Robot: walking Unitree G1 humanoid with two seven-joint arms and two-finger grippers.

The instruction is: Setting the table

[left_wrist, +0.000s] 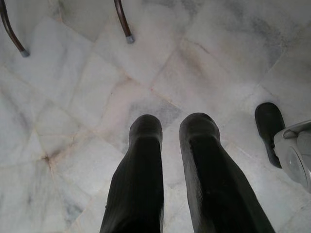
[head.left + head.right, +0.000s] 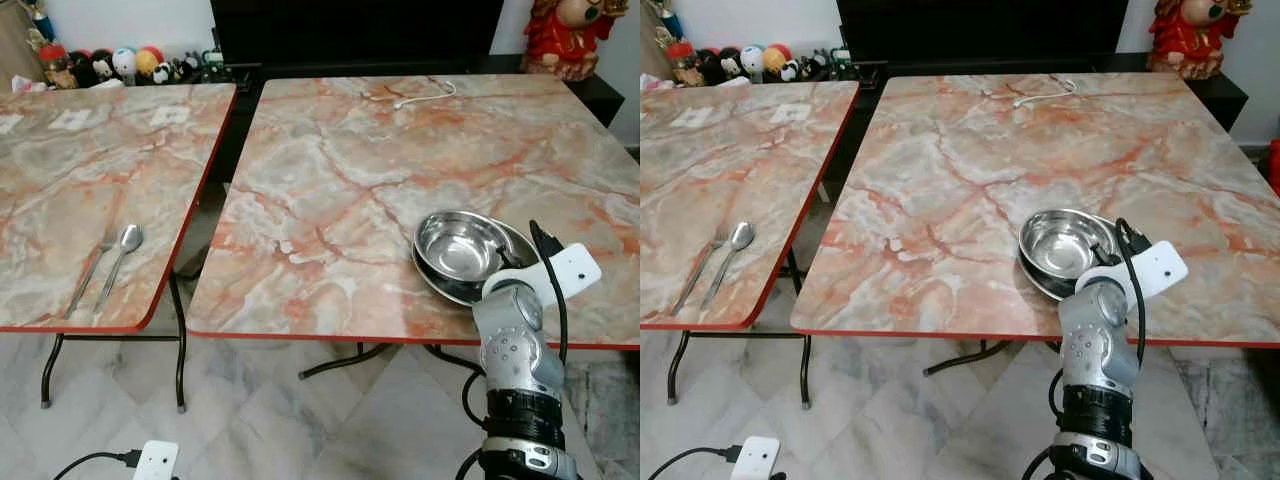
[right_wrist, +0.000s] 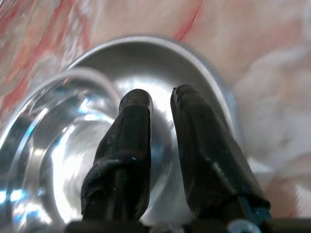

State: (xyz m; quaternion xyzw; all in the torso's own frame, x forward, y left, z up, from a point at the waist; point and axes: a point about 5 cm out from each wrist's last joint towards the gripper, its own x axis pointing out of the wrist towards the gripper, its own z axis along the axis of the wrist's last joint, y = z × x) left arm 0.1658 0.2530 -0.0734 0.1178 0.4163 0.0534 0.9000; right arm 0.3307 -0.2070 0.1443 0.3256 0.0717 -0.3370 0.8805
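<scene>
Marble-tile floor, two marbled folding tables.

Head views: right table (image 2: pixel 400 190) carries steel bowl (image 2: pixel 458 243) nested in steel plate (image 2: pixel 440 280) near front edge, toward right corner; spoon (image 2: pixel 122 250) and fork (image 2: pixel 92 268) near left table's (image 2: pixel 90 180) front edge, likely awaiting transfer.

Left wrist: left gripper (image 1: pixel 170 127) idle over floor, fingers slightly parted, empty.

Right wrist: right gripper (image 3: pixel 160 99) poised at bowl rim, fingers narrowly apart, apparently positioning dishes; actual grip cannot tell.

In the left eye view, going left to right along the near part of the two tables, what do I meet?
Fork → spoon, side by side on the left table → gap between the tables → bare marble of the right table → steel bowl resting on a steel plate → right gripper.
</scene>
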